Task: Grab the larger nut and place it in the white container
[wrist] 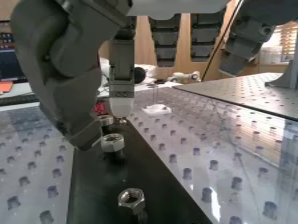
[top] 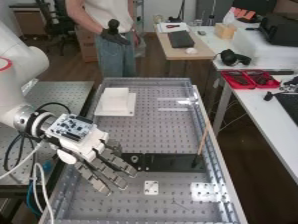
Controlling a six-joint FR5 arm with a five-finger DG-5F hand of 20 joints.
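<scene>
In the high view the hand [top: 100,162] is over the left end of the black bar, its fingers extended and open. The bearing [top: 134,159] stands just beside the fingers. In the wrist view the hand [wrist: 122,75] hangs above the bar; its thumb is beside the larger nut [wrist: 113,143], and one fingertip is close to the bearing [wrist: 106,120]. Nothing is pinched between them. Nearer the camera, the smaller nut [wrist: 132,198] stands on the same bar. The white container [top: 115,100] sits on the perforated bench, toward its far left side in the high view.
The black bar [top: 169,162] crosses the bench, and a brown stick [top: 203,142] leans near its right end. A small white plate [top: 151,188] lies below the bar in the high view. Raised metal rails [top: 211,135] edge the bench.
</scene>
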